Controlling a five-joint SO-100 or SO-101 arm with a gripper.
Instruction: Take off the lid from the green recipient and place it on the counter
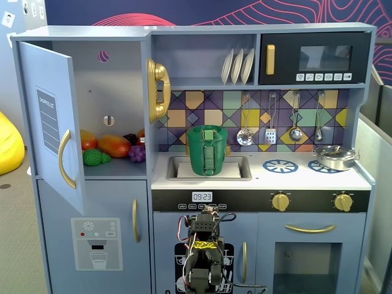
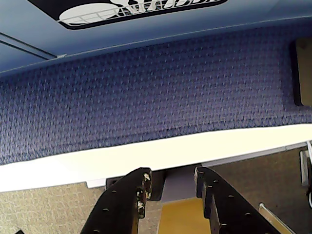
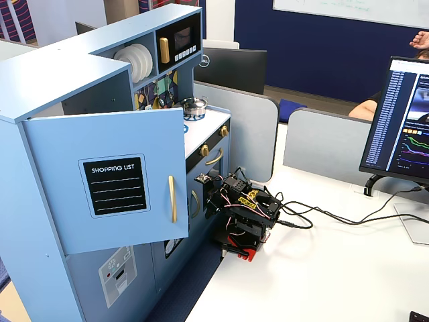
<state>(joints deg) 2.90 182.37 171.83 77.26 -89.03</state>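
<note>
The green recipient (image 1: 207, 153) stands in the sink (image 1: 236, 173) of the toy kitchen, with its green lid (image 1: 208, 129) on top. The white counter (image 1: 300, 178) lies to its right. My arm (image 1: 204, 254) is folded low in front of the kitchen's lower cabinets, far below the recipient; it also shows in a fixed view (image 3: 244, 211) on the white table. In the wrist view my gripper (image 2: 173, 174) points down over the table edge and blue carpet, its black jaws apart and empty. The recipient is out of view in the wrist view.
A silver pot (image 1: 335, 157) sits on the right burner. The fridge door (image 1: 52, 122) stands open at the left, with toy fruit (image 1: 113, 146) on the shelf. Utensils (image 1: 271, 119) hang on the back wall. A monitor (image 3: 402, 121) and cables (image 3: 322, 218) are on the table.
</note>
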